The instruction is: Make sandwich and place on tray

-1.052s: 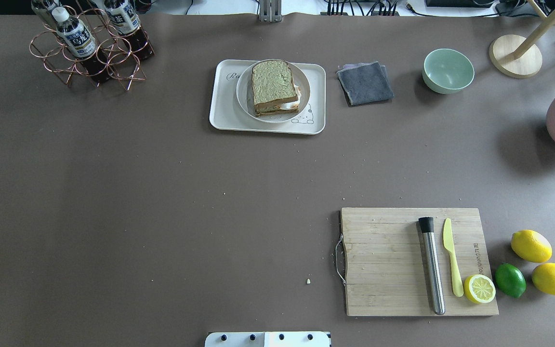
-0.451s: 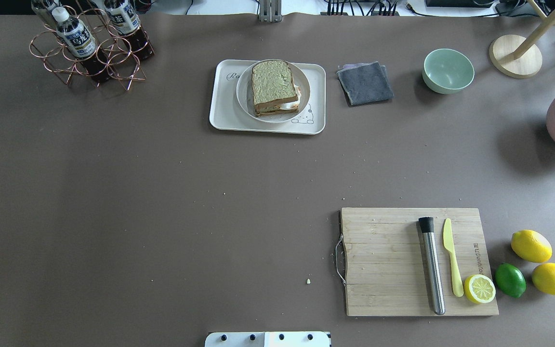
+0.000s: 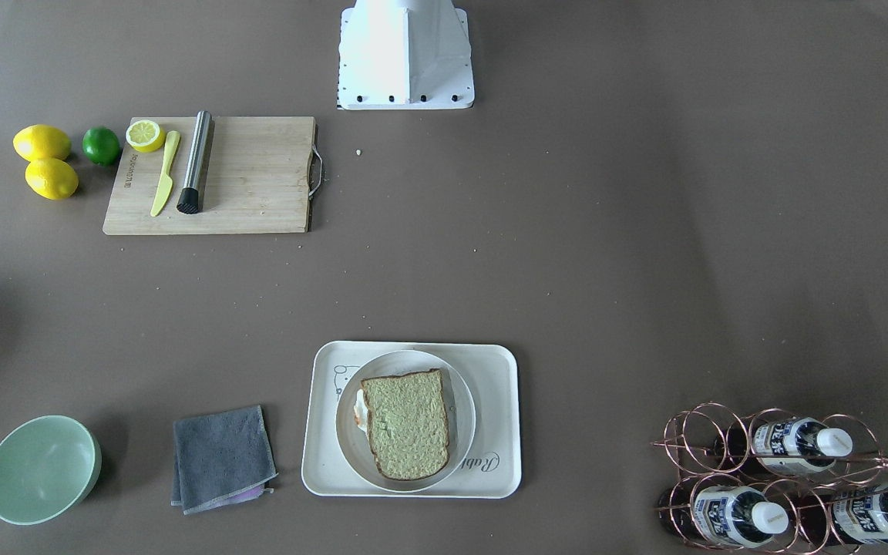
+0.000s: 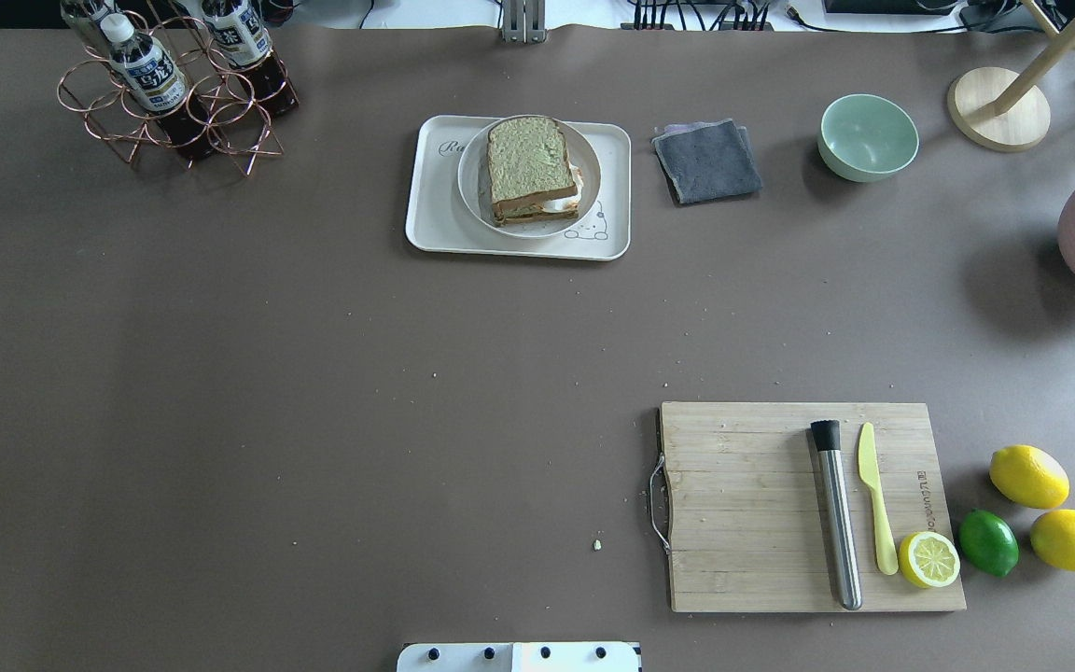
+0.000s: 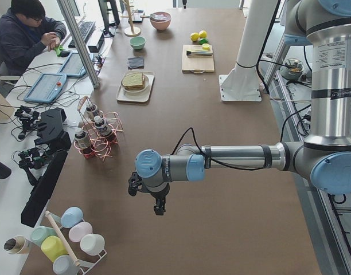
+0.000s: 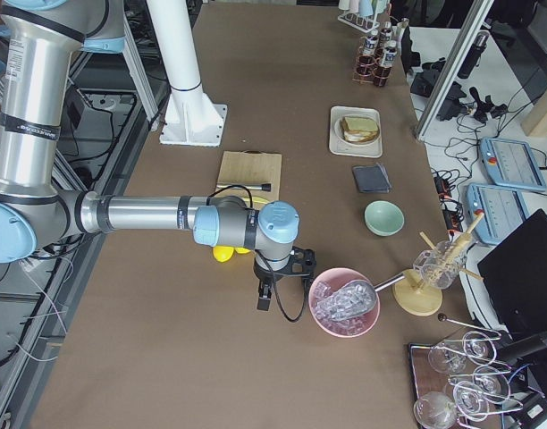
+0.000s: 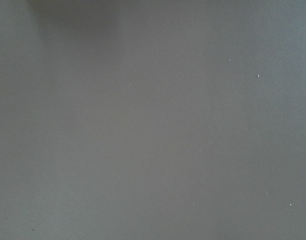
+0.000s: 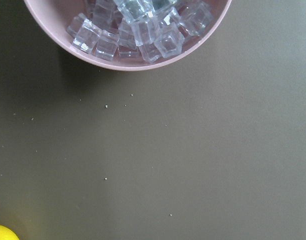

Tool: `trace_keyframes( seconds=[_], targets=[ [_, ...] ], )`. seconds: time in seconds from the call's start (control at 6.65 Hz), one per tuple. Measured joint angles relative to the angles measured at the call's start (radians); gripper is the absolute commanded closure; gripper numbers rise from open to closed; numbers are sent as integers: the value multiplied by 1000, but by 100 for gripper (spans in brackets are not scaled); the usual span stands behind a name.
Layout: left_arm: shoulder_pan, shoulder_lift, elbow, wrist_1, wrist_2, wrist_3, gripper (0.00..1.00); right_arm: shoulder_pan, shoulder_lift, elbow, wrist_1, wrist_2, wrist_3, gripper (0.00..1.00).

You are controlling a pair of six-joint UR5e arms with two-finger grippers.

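The sandwich (image 4: 532, 168), greenish-tan bread with white egg showing at its edge, lies on a round white plate (image 4: 469, 182) that stands on the cream tray (image 4: 429, 220) at the table's far middle. It also shows in the front-facing view (image 3: 405, 424) on the tray (image 3: 496, 379). My left gripper (image 5: 158, 205) hangs over bare table far off at the left end. My right gripper (image 6: 263, 299) hangs beside a pink bowl of ice at the right end. Neither holds anything that I can see. They are both open.
A grey cloth (image 4: 707, 161) and a green bowl (image 4: 868, 136) lie right of the tray. A copper bottle rack (image 4: 174, 89) stands at the far left. A cutting board (image 4: 808, 509) with muddler, yellow knife and lemon half is near right, with lemons and a lime (image 4: 987, 542) beside it. The pink ice bowl (image 8: 128, 30) stands at the right edge.
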Motion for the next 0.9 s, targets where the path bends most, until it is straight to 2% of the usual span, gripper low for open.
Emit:
trace_keyframes(
  seconds=[0.9],
  targets=[
    [1, 8, -12, -7, -13, 4, 3, 0, 0, -4, 0, 0, 0, 0]
  ],
)
